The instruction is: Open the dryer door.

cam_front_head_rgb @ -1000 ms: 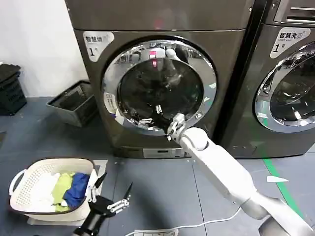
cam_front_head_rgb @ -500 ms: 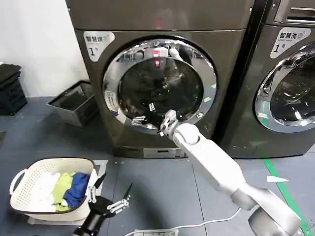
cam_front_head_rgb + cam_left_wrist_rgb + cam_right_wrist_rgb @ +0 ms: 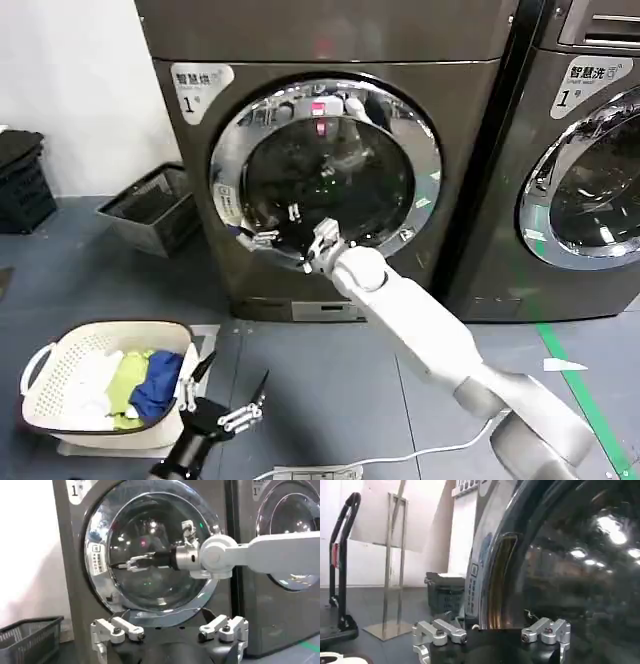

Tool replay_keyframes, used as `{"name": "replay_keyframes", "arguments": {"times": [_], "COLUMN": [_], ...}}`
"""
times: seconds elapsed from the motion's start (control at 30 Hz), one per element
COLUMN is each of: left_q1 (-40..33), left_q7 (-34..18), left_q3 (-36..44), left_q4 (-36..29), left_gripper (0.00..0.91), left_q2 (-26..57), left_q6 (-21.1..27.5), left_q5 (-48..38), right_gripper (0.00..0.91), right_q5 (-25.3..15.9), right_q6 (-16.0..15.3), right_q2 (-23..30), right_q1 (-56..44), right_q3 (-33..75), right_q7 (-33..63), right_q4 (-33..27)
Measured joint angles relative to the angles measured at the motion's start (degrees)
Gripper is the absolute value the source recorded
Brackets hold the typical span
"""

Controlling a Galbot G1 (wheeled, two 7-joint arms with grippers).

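Observation:
The grey dryer's round chrome-rimmed glass door point(image 3: 325, 175) looks shut against the machine front. My right gripper point(image 3: 275, 226) reaches across the lower left of the glass, close to the door's left rim, fingers open with nothing between them. In the right wrist view the chrome door rim point(image 3: 501, 580) stands just ahead of that open gripper point(image 3: 492, 635), in line with the gap. The left wrist view shows the door point(image 3: 150, 600) with the right gripper point(image 3: 132, 562) in front of it. My left gripper point(image 3: 230, 385) is held up in front of the dryer, open point(image 3: 170, 630) and empty.
A white laundry basket point(image 3: 110, 327) holding clothes sits on the floor at the front left. A dark wire basket point(image 3: 150, 205) stands left of the dryer. A second machine point(image 3: 590, 170) adjoins on the right. A white cable point(image 3: 400, 460) lies across the floor.
My right gripper has slid leftward across the lower part of the door glass toward the left rim, staying open. The left arm and the door have not moved.

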Motion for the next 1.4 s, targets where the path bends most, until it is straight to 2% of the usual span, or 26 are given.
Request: {"name": "replay_keyframes", "arguments": {"times": [1.4], "left_q1": [-0.24], "left_q7": [0.29], "left_q3": [-0.38], "left_q4": [-0.68], "left_gripper": [0.907], "left_q2": [-0.04], "left_q6": [0.24], "left_q5": [-0.34], "right_gripper": [0.907], "right_q5": [0.02], "right_q6": [0.45], "right_q2": [7.51], "right_q1": [6.29], "right_q3": [-2.47], "right_q7": [-8.98], "right_q4": [-13.01]}}
